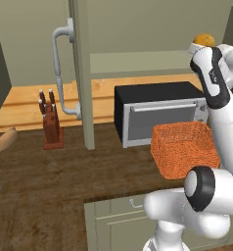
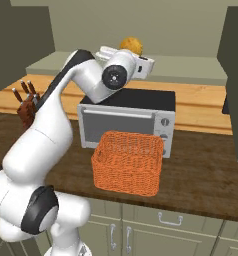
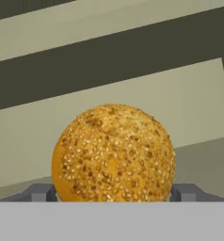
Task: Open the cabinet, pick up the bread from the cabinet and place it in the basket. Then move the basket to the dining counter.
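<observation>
Starting from the robot's side, the low grey-green cabinets (image 2: 156, 230) with small handles stand under the front edge of the dark wood kitchen top (image 1: 50, 181). On this top, close to the front edge, sits the basket (image 2: 127, 162), orange, woven and open at the top; it stands just in front of the toaster oven (image 2: 128, 120), near its glass door. To the left on the same top is the knife block (image 1: 52, 122), well apart from the basket.

Behind these, the cabinet (image 1: 81, 73) is open: one door stands edge-on near the knife block, with its long curved bar handle (image 1: 59, 73) facing left. Inside, the pale shelf (image 2: 186, 67) runs above the toaster oven.

The arm reaches up to this shelf. The gripper (image 3: 114, 193) has its two fingers spread wide, one dark tip (image 3: 38, 193) at each side of the bread (image 3: 114, 153). The bread, a round golden bun with seeds, is held between them, clear of the shelf, very close to the hand.
</observation>
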